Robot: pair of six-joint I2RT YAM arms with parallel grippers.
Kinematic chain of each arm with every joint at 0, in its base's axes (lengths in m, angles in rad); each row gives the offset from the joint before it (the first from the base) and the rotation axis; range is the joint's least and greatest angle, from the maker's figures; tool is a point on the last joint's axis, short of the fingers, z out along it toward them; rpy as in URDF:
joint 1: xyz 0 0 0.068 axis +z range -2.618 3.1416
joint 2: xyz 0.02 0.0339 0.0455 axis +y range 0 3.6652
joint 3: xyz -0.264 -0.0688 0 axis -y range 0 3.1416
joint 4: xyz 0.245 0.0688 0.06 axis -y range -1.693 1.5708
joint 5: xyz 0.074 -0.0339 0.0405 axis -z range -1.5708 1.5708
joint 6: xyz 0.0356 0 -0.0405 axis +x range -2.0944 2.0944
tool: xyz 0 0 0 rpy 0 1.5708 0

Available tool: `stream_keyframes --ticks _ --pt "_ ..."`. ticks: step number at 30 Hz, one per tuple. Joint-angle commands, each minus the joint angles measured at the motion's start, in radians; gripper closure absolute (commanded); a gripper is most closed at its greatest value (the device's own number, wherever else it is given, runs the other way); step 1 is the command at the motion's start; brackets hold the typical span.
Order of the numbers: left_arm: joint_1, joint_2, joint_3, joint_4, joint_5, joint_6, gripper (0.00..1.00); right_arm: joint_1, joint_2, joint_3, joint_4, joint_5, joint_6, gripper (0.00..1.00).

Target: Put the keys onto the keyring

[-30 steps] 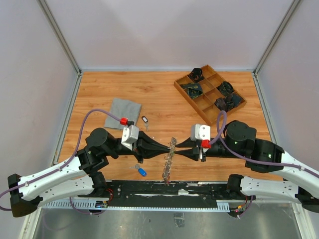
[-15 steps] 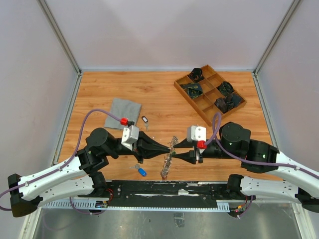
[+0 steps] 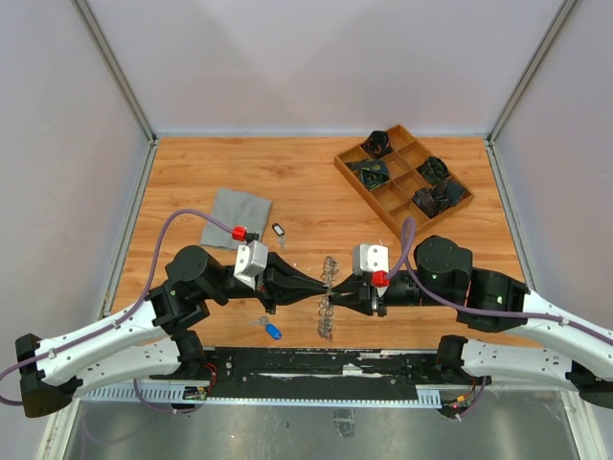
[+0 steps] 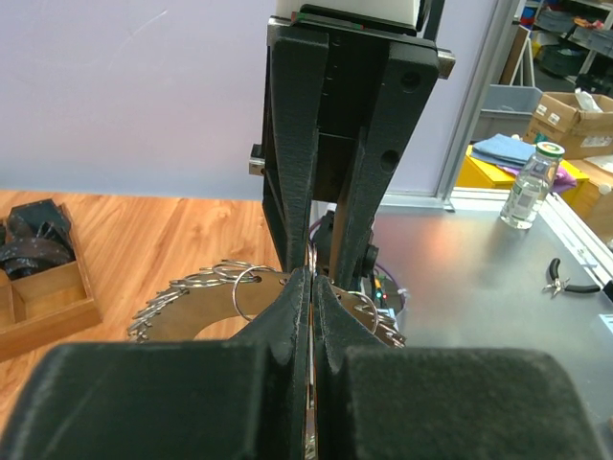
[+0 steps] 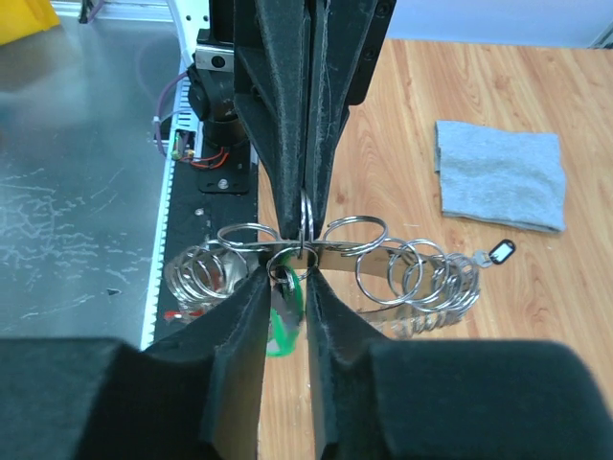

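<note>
Two grippers meet tip to tip above the near middle of the table (image 3: 192, 172), the left gripper (image 3: 322, 300) reaching in from the left and the right gripper (image 3: 337, 298) from the right. Between them hangs the keyring (image 3: 329, 276), held on edge off the wood, its split rings fanning out in a spiky grey band. The left gripper's fingers (image 4: 292, 307) are pressed tightly together, with only the thin wire of the ring caught in the seam between them. The right gripper's fingers (image 5: 251, 307) are drawn to a narrow slit, and in that slit sit a small split ring and the green-tagged key (image 5: 283, 324), right against the left gripper's tips. More split rings line up along the keyring on either side of the pinch. On the table lie a blue-tagged key (image 3: 273, 332) near the left arm, a black-tagged key (image 3: 278, 231) just beside the grey cloth (image 3: 237, 217), and a wooden tray (image 3: 387, 199) at the far right.
</note>
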Motion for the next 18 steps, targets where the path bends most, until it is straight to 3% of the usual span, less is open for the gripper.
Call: stream_keyframes --ticks 1,6,18 --pt "-0.005 -0.007 0.042 0.075 -0.004 0.006 0.99 0.003 0.002 0.001 0.036 -0.019 0.022 0.83" --pt "-0.004 -0.012 0.037 0.074 -0.01 0.007 0.99 0.003 -0.009 0.032 -0.006 0.003 0.018 0.95" --pt "-0.005 0.003 0.029 0.059 -0.022 0.013 1.0 0.003 -0.03 0.078 -0.027 0.041 0.006 0.97"
